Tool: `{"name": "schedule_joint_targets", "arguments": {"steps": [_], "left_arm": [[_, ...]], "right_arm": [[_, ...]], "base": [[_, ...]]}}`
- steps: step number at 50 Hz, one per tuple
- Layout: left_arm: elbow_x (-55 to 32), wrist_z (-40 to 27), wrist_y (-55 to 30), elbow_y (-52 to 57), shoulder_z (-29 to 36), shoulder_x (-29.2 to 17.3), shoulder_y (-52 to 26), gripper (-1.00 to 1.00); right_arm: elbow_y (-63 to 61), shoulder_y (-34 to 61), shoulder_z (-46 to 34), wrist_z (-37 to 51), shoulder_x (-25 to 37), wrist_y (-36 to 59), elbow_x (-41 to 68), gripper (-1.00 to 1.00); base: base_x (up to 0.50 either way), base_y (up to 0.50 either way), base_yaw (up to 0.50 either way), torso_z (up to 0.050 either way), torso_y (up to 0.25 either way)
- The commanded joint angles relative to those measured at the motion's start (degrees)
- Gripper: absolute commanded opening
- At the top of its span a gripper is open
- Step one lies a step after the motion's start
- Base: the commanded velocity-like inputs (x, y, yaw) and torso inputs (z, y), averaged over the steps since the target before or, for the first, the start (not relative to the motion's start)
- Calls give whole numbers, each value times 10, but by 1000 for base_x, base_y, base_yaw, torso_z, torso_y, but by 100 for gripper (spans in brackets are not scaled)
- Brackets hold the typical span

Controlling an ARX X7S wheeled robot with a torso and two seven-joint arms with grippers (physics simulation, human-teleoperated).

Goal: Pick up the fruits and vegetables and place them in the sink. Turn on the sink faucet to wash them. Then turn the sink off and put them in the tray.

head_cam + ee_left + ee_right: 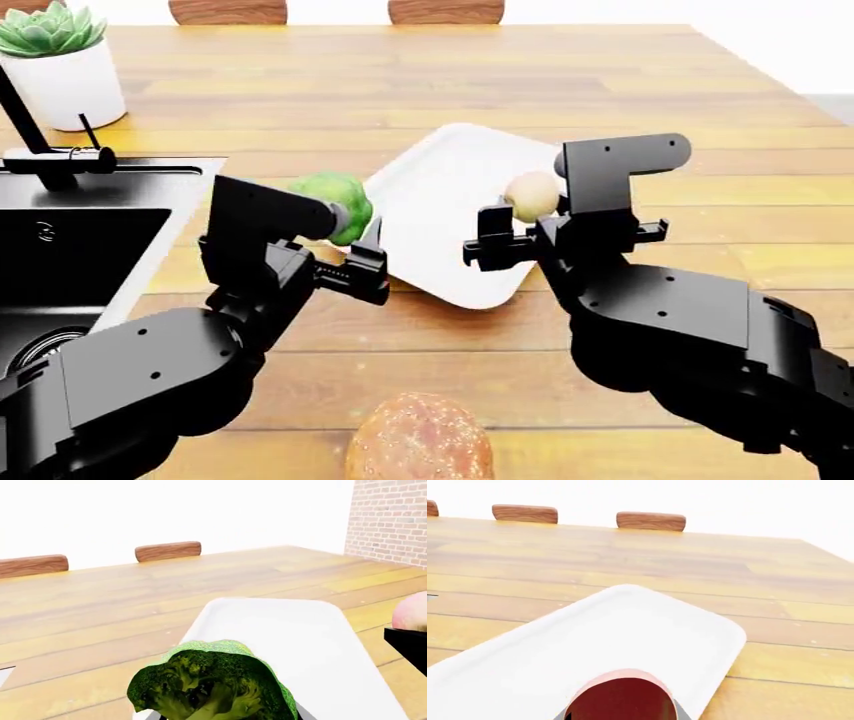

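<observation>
My left gripper (350,218) is shut on the bright green broccoli (328,192), holding it at the near left edge of the white tray (441,180). In the left wrist view the broccoli (212,684) fills the jaws, with the tray (293,635) just beyond. The right gripper (513,218) is shut on the apple (533,194) above the tray's right side. In the right wrist view the apple (620,700) hangs over the tray (594,645). The black sink (80,250) and its faucet (40,140) are at the left. The apple (412,611) also shows in the left wrist view.
A bread roll (418,440) lies on the wooden counter close to me, between the arms. A white plant pot (60,75) stands behind the faucet. Two chair backs (227,10) (446,10) show past the counter's far edge. A brick wall (390,517) rises at one side.
</observation>
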Motion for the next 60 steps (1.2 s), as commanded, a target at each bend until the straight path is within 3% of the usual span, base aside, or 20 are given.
{"name": "schedule_joint_targets", "arguments": {"steps": [1,11,25,43,44,60], "left_arm": [[-8,-3,-6,-1,-5,5,-19,-100],[-6,0,-13,-1,-4,12,-30,-100],[-5,7,-10,-11,-7,14,-29,-100],[-1,17,-7,-28,-6,20,-24,-100],[-1,18,-7,-29,-6,20,-24,-100],[-3,23,-6,-39,-7,23,-22,-100]], "right_arm": [[62,25,1,-43,-35,17,-12,-100],[292,85,-12,-170,-144,37,-34,-100],[837,130,-39,-439,-387,-10,-86,-100],[862,96,-88,-461,-394,-15,-31,-100],[862,97,-93,-462,-394,-15,-26,100],[859,133,-135,-467,-394,-39,15,100]], "base": [[0,0,0,0,0],[0,0,0,0,2],[0,0,0,0,0],[0,0,0,0,0],[0,0,0,0,0],[0,0,0,0,1]]}}
